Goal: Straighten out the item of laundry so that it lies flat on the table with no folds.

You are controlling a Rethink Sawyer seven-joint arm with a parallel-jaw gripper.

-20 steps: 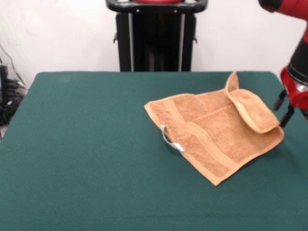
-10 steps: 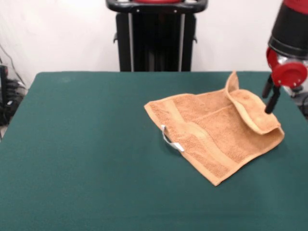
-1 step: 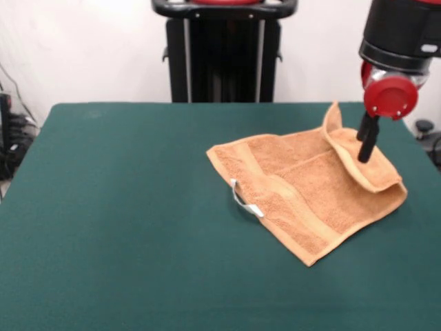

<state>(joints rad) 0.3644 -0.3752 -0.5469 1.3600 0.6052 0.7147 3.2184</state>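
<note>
Here the claw (image 3: 367, 143) hangs over the towel's (image 3: 303, 200) folded-back corner (image 3: 362, 160); its fingers' spread I cannot tell. Probably best to pinch only that flap's edge and draw it outward, low over the bench (image 3: 124, 207).

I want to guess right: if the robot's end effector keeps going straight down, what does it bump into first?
Most likely the folded-over corner of the towel. The end effector points down over it, though depth is hard to judge.

The table (image 3: 124, 227) lies bare across its whole left half and along the near edge, open to any approach. On the right half lies the towel (image 3: 303, 196), its folded-over flap (image 3: 362, 162) raised near the right edge, with the gripper (image 3: 367, 146) hanging well above that flap.
</note>
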